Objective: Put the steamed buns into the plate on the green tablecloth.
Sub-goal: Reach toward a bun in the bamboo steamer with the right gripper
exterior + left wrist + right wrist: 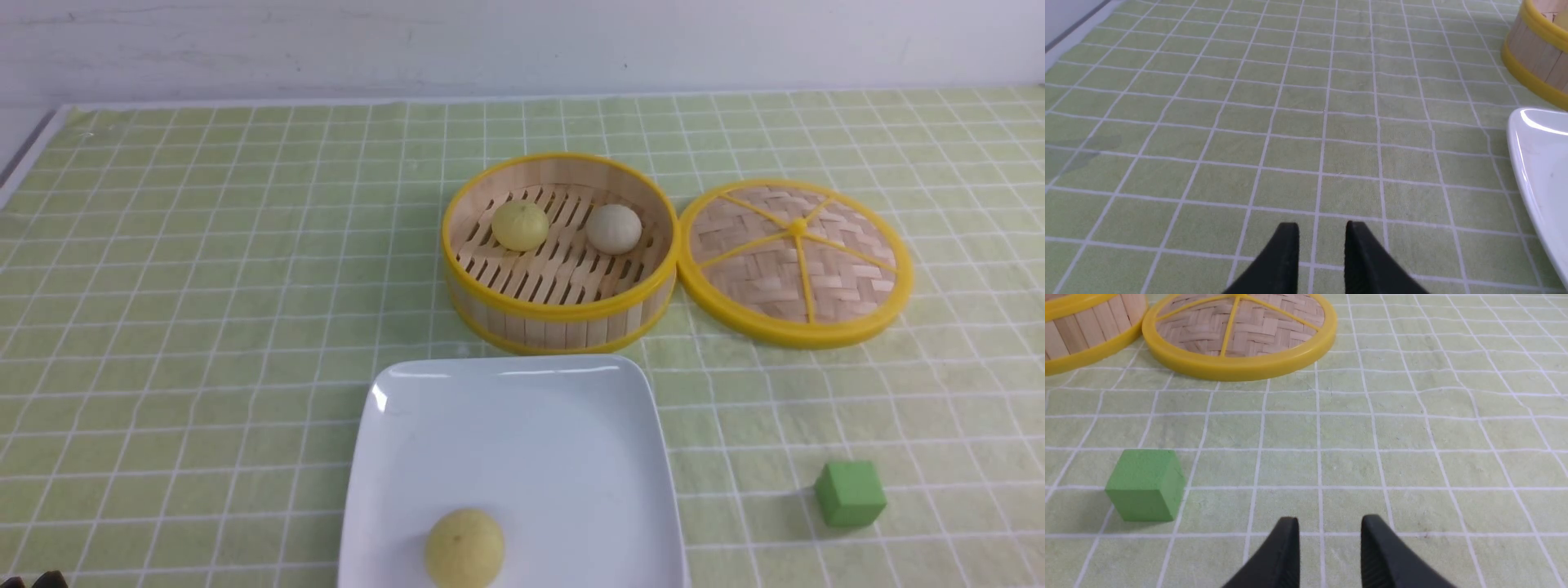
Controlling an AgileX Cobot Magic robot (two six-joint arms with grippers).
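Observation:
The white square plate (pixel 571 425) lies on the green tablecloth (pixel 204 286) at the front middle. One pale yellow steamed bun (pixel 464 549) rests in the plate near its front edge. A second pale yellow bun (pixel 520 225) and an off-white bun (pixel 614 228) lie in the bamboo steamer basket (pixel 563 318) behind the plate. My left gripper (pixel 1322 228) hovers over bare cloth to the left of the plate (pixel 1539 163), with its jaws a little apart and empty. My right gripper (pixel 1330 522) is over bare cloth to the right of the green cube, also a little apart and empty.
The round woven lid (pixel 796 261) lies flat to the right of the basket and shows in the right wrist view (pixel 1241 330). A small green cube (pixel 849 493) sits to the right of the plate and also shows there (pixel 1145 484). The basket wall (pixel 1535 53) shows in the left wrist view.

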